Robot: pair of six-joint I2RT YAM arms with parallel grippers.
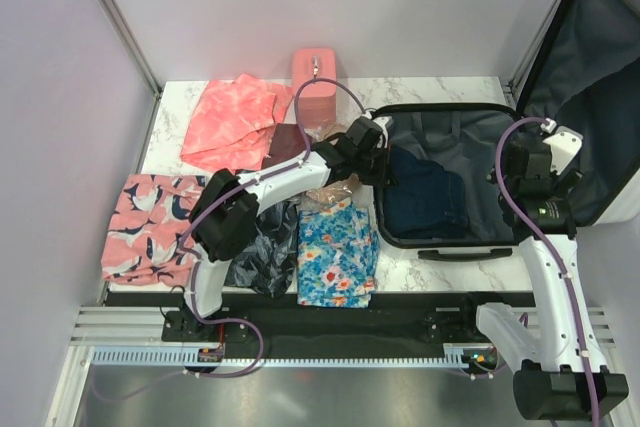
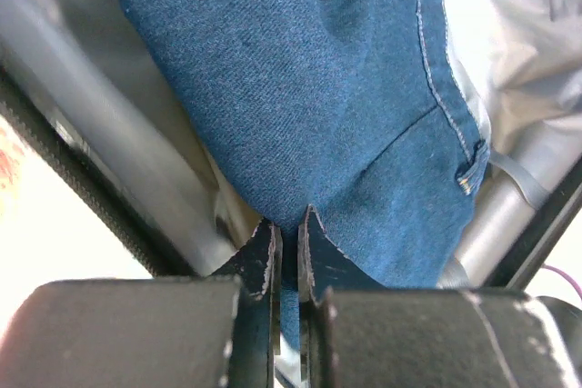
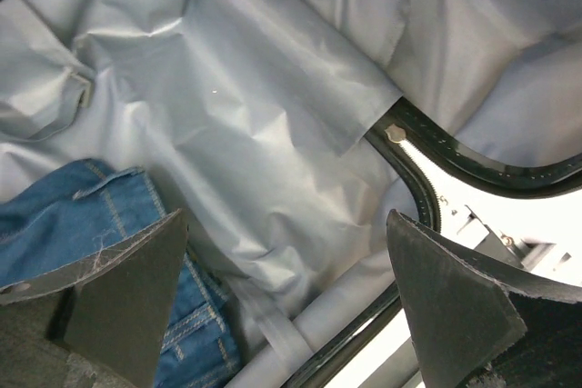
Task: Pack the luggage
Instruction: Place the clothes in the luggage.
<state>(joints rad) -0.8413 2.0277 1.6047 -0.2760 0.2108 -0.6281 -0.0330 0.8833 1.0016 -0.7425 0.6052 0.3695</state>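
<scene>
**Luggage** [image 1: 455, 142]: hard-shell suitcase, lying open on the right half of the worktop [image 1: 430, 272]. The grey-lined base faces up and the lid [image 1: 590, 67] leans back at the far right, so clothes can go in from above.

**Jeans** [image 1: 425, 197]: blue denim, folded, inside the base against its left wall. They are the only garment packed.

**Left gripper** [image 2: 288, 220]: reaches over the left rim of the luggage, fingers pressed together on a fold of the jeans. The pinch looks suited to drawing the cloth inward, clear of the rim.

**Right gripper** [image 3: 286, 215]: hangs over the right part of the base, fingers spread wide with nothing between them. Bare lining lies below it, with the jeans on one side and the zip edge on the other. It is probably standing by to press down or to receive.

**Awaiting packing**, on the worktop left of the luggage, within the left arm's reach:
- blue floral garment [image 1: 335, 252]
- dark crumpled garment [image 1: 258, 252]
- pink patterned garment [image 1: 150, 227]
- coral cloth [image 1: 235, 122]

**Pink case** [image 1: 315, 72]: box-shaped, at the far centre, apart from the luggage.

**Progress**: judged early, with one piece in and several out.
</scene>
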